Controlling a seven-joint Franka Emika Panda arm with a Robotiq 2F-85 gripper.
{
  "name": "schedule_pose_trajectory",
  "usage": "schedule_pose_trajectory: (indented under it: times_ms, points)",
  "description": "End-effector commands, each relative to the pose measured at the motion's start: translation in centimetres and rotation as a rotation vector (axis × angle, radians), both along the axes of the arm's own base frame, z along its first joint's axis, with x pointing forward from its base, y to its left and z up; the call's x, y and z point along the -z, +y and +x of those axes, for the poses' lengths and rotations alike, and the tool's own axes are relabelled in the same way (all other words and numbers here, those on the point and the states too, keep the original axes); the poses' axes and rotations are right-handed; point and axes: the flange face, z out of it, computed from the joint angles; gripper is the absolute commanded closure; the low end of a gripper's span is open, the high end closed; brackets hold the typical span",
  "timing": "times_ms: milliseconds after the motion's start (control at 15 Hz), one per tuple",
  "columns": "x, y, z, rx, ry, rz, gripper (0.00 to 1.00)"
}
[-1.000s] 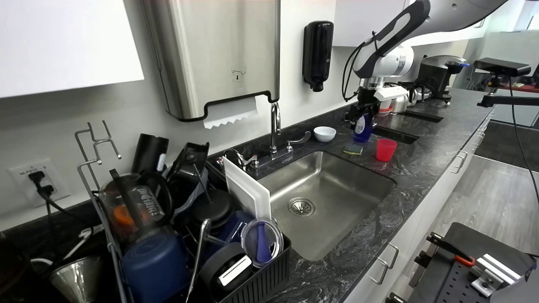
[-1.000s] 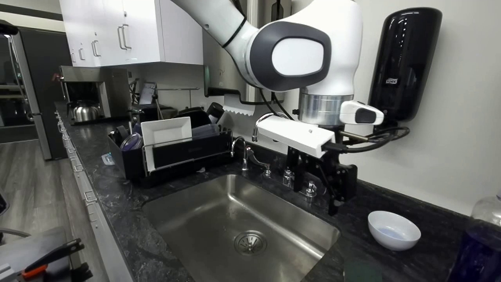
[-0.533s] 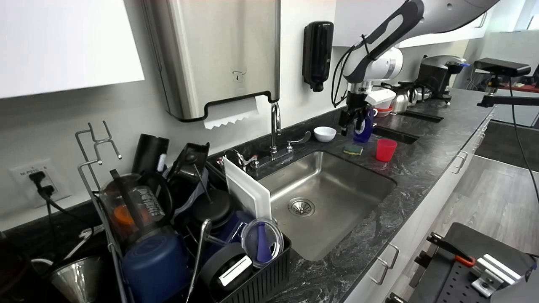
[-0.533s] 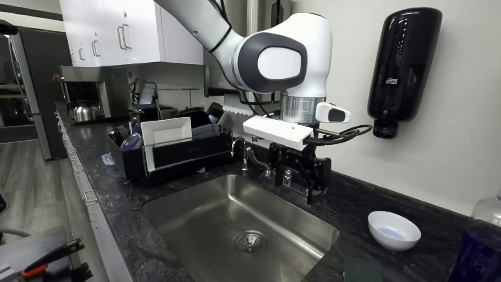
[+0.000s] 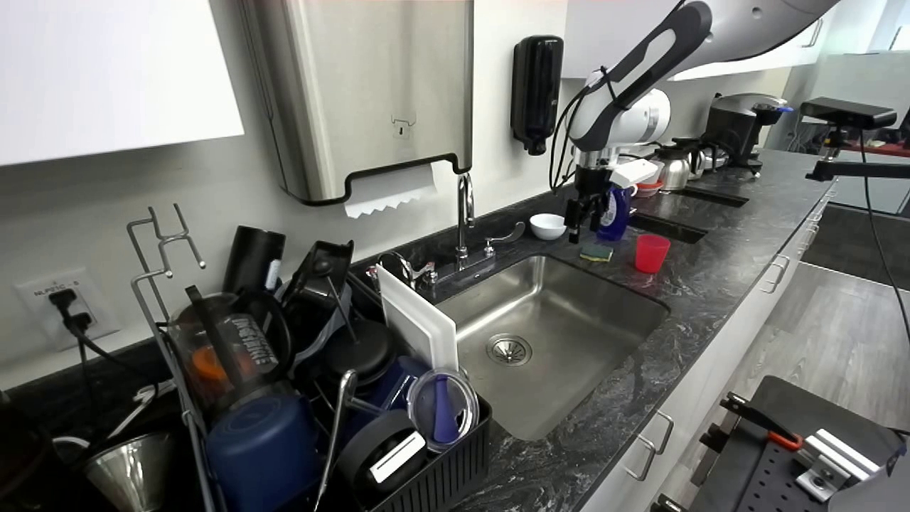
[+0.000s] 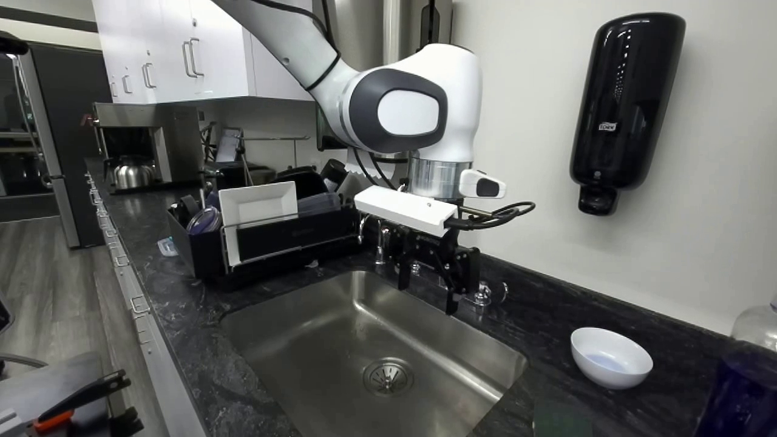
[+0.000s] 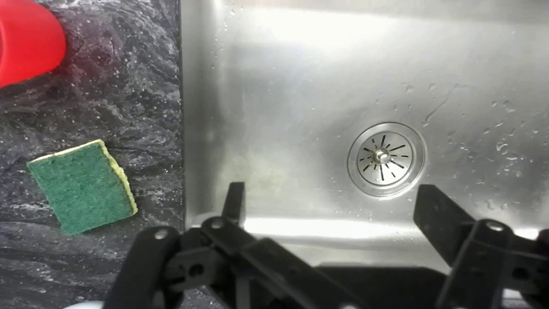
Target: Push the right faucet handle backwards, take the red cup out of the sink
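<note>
Red is the colour of the small cup (image 5: 652,254), which stands upright on the dark speckled counter (image 7: 141,107), outside the sink (image 5: 569,306) and near its end. In the wrist view only a part of this cup enters, at the upper left corner. On the same strip of counter lies a green and yellow sponge (image 7: 83,189), between the cup and a white bowl (image 6: 612,358), and it touches neither of them. Near the bowl stands a bottle (image 6: 737,388) with dark blue liquid.

The sink is of steel; its round drain (image 7: 381,158) is set in the bottom, and some drops of water (image 7: 501,148) lie near it.

The gripper (image 7: 329,193) points downward and hangs in the air near the back edge of the sink. Its two fingers (image 7: 439,219) are spread wide apart, and they have hold of nothing.

Behind the sink rises the faucet (image 5: 464,213). Its right handle (image 5: 517,231) is curved and points toward the side of the bowl; in an exterior view, clear space shows between this handle and the gripper.

Beside the opposite end of the sink is a full dish rack (image 6: 322,226), where a square white plate (image 6: 258,203) stands on its edge. On the wall (image 6: 546,152) hangs a black soap dispenser (image 6: 628,103).
</note>
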Motion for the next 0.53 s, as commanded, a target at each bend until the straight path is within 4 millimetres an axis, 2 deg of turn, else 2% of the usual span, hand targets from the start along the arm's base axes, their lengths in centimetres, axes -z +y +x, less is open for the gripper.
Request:
schedule_pose_trajectory:
  times_ms: [0, 467]
  points:
    - [0.1, 1.3, -1.8, -0.047, 0.002, -0.004, 0.0]
    - [0.5, 3.5, -5.6, -0.069, 0.006, 0.001, 0.0]
